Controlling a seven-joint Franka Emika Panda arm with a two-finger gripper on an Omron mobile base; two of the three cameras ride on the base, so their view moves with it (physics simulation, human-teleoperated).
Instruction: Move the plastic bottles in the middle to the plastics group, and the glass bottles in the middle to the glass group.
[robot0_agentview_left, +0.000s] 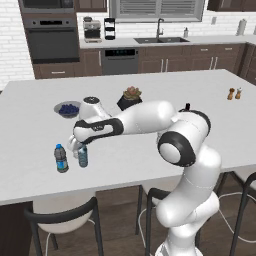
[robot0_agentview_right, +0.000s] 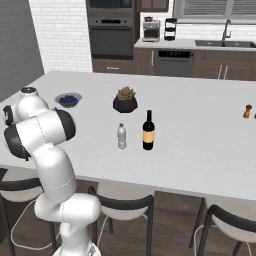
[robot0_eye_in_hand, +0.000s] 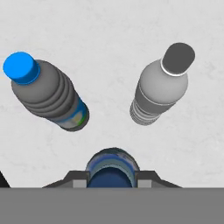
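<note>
My gripper (robot0_agentview_left: 81, 148) is shut on the tinted blue plastic bottle (robot0_agentview_left: 83, 157), held upright low over the counter's front left. In the hand view its top (robot0_eye_in_hand: 112, 168) sits between my fingers (robot0_eye_in_hand: 146, 179). Just beyond it stands the plastics group: a bottle with a blue cap and dark blue label (robot0_eye_in_hand: 46, 96), also (robot0_agentview_left: 61, 158), and a clear grey-capped bottle (robot0_eye_in_hand: 159, 94). Mid-counter stand another clear plastic bottle (robot0_agentview_right: 121, 136) and the dark glass bottle (robot0_agentview_right: 148, 131). The amber glass group (robot0_agentview_left: 234, 93) stands at the far right.
A blue bowl (robot0_agentview_left: 67, 108) and a potted succulent (robot0_agentview_left: 131, 98) sit behind my arm on the white island counter (robot0_agentview_left: 200, 130). Dark stools (robot0_agentview_left: 60, 217) are tucked under its front edge. Oven, dishwasher and sink line the back wall.
</note>
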